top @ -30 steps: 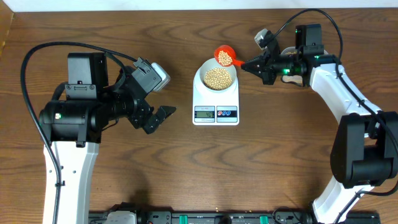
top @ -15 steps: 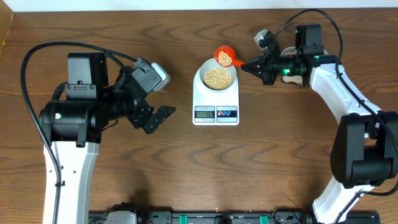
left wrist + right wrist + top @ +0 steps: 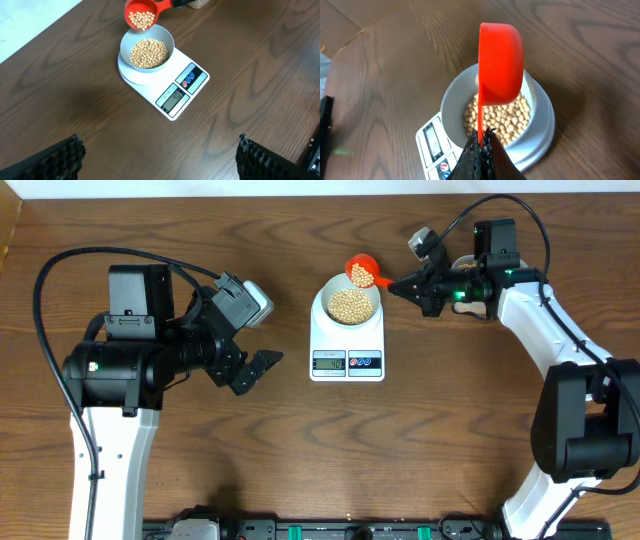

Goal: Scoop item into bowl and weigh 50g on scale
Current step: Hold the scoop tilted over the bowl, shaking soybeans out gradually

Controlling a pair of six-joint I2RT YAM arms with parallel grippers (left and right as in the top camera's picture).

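The pale bowl (image 3: 347, 304) sits on the white scale (image 3: 347, 361) at the table's middle back, holding many tan beans (image 3: 348, 304). My right gripper (image 3: 396, 283) is shut on the handle of a red scoop (image 3: 360, 271), which holds beans and tilts over the bowl's far rim. In the right wrist view the scoop (image 3: 501, 62) hangs above the bowl (image 3: 540, 120), its handle pinched in the jaws (image 3: 481, 145). In the left wrist view the scoop (image 3: 141, 13), bowl (image 3: 147, 49) and scale (image 3: 175, 95) show ahead. My left gripper (image 3: 262, 365) is open and empty, left of the scale.
The scale's display (image 3: 328, 361) and three round buttons (image 3: 364, 362) face the table's front. A tan object (image 3: 473, 307) lies under the right arm. Bare wood lies around the scale.
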